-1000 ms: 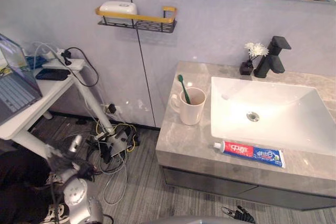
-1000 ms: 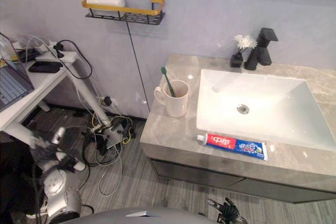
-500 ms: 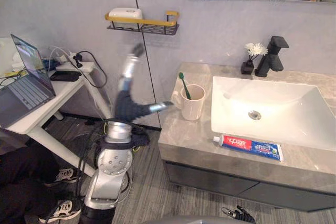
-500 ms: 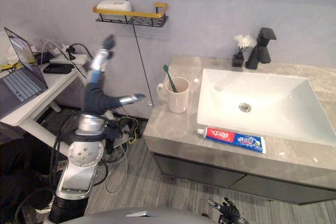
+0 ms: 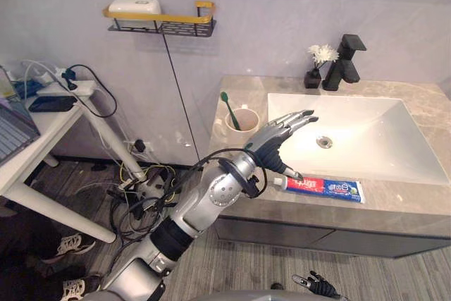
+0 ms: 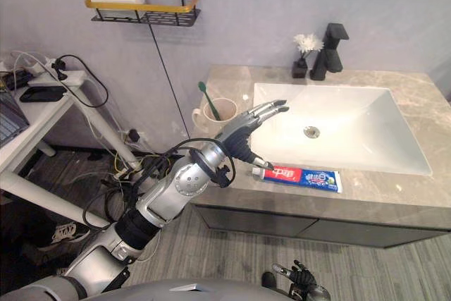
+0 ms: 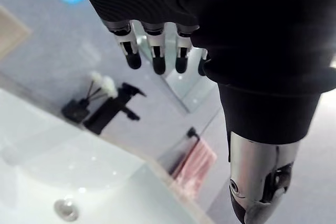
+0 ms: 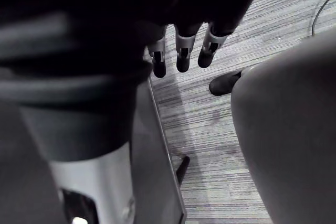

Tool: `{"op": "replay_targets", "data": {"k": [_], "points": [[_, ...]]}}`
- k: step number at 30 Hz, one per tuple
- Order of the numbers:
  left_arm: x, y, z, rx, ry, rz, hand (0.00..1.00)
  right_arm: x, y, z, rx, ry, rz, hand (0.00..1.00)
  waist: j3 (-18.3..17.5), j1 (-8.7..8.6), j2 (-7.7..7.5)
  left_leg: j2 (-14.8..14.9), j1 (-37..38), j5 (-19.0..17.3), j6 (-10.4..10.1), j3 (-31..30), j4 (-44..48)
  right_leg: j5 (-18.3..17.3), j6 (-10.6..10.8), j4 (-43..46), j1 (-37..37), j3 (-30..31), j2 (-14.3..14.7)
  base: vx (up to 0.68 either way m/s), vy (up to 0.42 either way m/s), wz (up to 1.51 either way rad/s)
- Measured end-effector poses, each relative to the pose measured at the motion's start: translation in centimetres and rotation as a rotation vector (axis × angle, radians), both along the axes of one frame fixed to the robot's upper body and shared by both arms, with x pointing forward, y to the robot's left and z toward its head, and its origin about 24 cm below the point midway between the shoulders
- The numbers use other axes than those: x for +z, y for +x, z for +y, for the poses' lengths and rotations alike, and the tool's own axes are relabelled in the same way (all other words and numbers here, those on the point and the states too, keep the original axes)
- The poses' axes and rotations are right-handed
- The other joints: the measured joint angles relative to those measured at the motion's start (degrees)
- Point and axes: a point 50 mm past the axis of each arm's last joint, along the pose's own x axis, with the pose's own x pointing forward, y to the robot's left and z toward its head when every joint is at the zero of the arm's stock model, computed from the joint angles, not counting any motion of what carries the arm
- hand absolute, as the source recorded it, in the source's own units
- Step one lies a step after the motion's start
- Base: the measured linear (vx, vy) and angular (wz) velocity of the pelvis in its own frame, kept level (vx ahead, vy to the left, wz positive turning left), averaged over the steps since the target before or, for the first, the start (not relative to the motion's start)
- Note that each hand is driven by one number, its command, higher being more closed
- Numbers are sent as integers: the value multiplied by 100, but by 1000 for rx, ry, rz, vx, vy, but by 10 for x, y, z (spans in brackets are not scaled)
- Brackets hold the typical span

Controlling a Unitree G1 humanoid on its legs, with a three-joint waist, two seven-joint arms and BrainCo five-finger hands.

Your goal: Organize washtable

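I see the grey marble washtable (image 5: 423, 209) with the white basin (image 5: 366, 125) set in it. My left hand (image 5: 273, 142) hangs above the counter, in front of the mug (image 5: 237, 120) and by the basin's left rim, fingers stretched out, thumb pointing down, grasping nothing. A wire wall shelf (image 5: 162, 25) holds a white soap box (image 5: 134, 5). The black faucet (image 5: 343, 61) stands behind the basin. The toothpaste tube (image 5: 325, 187) lies flat on the front strip, cap end near my thumb. A green toothbrush (image 5: 228, 107) stands in the mug. A small vase (image 5: 312, 77) sits beside the faucet. My right hand (image 8: 182, 56) is low over the floor, fingers loose, empty.
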Motion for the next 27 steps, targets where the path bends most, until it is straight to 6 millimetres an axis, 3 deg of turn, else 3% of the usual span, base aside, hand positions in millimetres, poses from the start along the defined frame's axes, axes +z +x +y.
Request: {"op": "replay_targets", "data": {"k": [5, 9, 27], "points": [[-28, 4, -2, 9, 116, 69, 0, 1, 4, 1, 24, -3, -14, 0, 16, -68, -23, -1, 7, 0, 0, 1, -26, 17, 11, -27, 1, -27, -6, 0, 0, 0], [-44, 7, -4, 7, 181, 118, 0, 2, 8, 2, 30, -4, -28, 0, 53, -227, -54, 3, 12, 7, 0, 47, -61, 35, 21, -48, -31, -11, -4, -9, -1, -6], [-63, 4, -11, -42, 282, 167, 0, 4, 20, 3, 36, -12, -56, 0, 288, -481, -107, 3, 107, 27, -3, 106, -201, 72, 52, -54, -43, -65, -6, 3, 3, -2]]}}
